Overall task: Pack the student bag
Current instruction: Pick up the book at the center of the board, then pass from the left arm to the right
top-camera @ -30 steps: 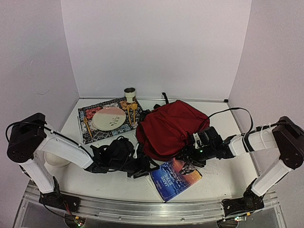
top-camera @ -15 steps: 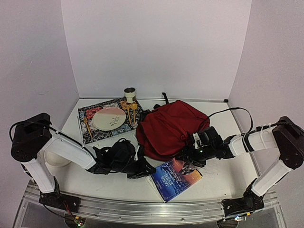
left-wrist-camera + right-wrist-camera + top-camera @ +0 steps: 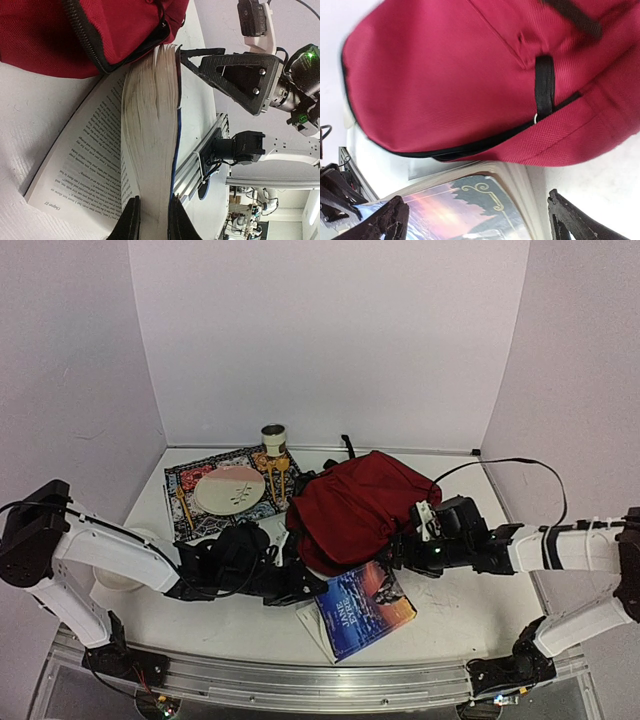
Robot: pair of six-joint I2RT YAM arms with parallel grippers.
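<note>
White left arm (image 3: 120, 554) stretched low, tool (image 3: 153, 220) pinching book (image 3: 150, 125).

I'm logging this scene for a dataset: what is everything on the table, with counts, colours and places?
student bag: one, dark red, table centre.
book: one, blue-and-orange cover, near edge, its far end at the bag's opening.
placemat: one, dark patterned, back left.
plate: one, pale pink, on the placemat.
cutlery: three pieces, gold, on both sides of the plate.
cup: one, cream, on the placemat's back right corner.
bowl: one, white, far left, partly behind the left arm.
left end effector: black, shut on the book's pages.
right end effector: black, open, by the bag's near edge.
</note>
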